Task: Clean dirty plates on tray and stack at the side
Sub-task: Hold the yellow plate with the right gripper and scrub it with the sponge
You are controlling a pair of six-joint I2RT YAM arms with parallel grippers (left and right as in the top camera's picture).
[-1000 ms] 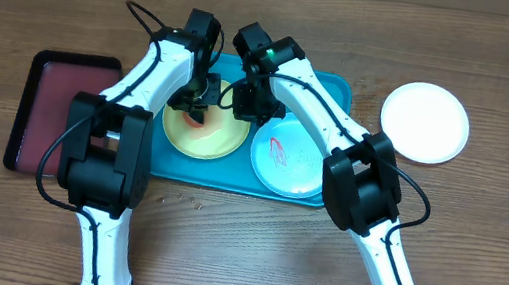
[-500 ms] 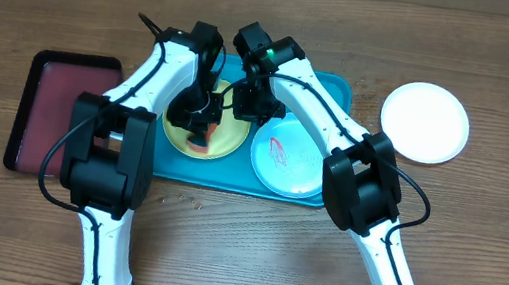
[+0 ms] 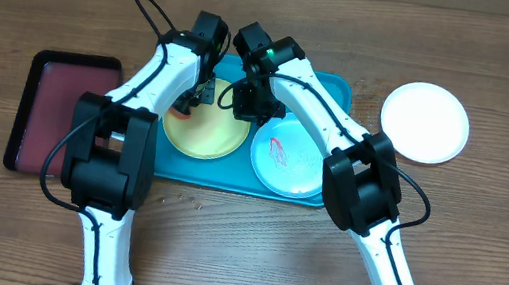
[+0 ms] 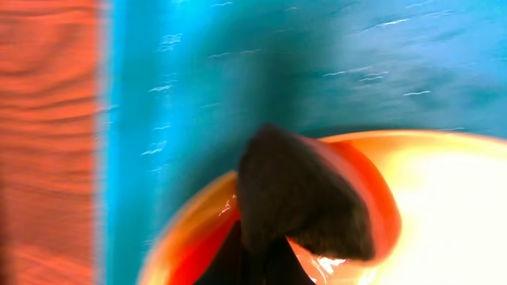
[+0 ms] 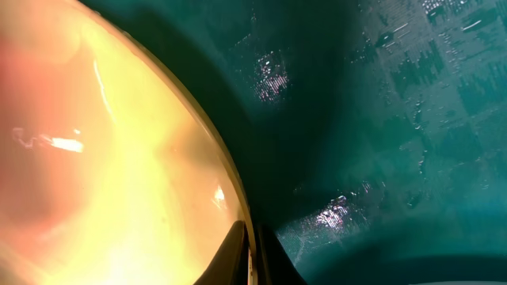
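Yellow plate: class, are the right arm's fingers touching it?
Touching. The right wrist view shows the rim of the yellow plate running down between the right fingers, which pinch it above the tray.

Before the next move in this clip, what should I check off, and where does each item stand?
1. Right claw shut on the rim of the yellow-green plate: ok.
2. Left claw gripping the orange-red pad at that plate's upper-left rim: ok.
3. Yellow-green plate free of sauce: the centre looks clean from overhead, but the rim under the pad is hidden: cannot tell.
4. Mint-blue plate on the tray clean: red smear visible: not ok.
5. White plate set aside on the table, no smears: ok.
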